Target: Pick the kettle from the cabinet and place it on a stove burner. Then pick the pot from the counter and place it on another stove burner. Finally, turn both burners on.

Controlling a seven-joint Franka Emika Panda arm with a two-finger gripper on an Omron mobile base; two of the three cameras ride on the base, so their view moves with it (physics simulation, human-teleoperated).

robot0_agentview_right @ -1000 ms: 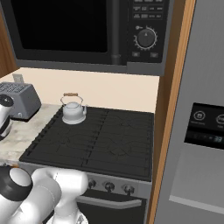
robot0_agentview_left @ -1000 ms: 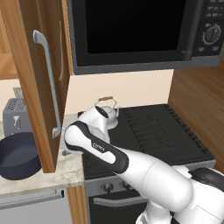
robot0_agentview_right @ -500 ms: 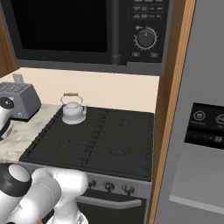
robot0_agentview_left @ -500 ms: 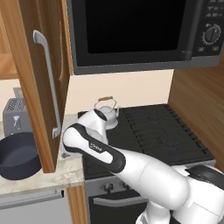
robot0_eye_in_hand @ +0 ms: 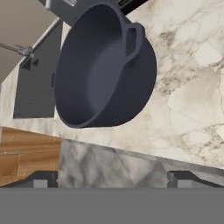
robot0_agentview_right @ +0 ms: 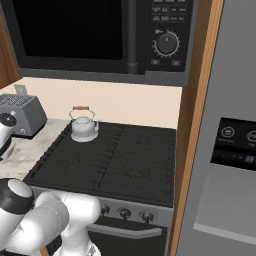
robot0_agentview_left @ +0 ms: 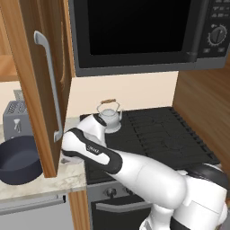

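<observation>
1. Looking from the left base, I see the kettle [robot0_agentview_left: 110,116] on the stove burners [robot0_agentview_left: 148,139] at 12 o'clock, the pot [robot0_agentview_left: 18,160] on the counter [robot0_agentview_left: 45,182] at 9.
2. From the right base, the kettle [robot0_agentview_right: 83,125] sits on the back-left grate, under the microwave [robot0_agentview_right: 100,35].
3. My hand view has the pot [robot0_eye_in_hand: 103,65] at 12 on marble; the gripper [robot0_eye_in_hand: 112,178] stands with jaws spread wide, empty.

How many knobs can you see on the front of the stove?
3 in the right base view, in a row under the stove's front edge: one, one, one. The robot's arm covers the panel to their left, so more may be hidden.
</observation>
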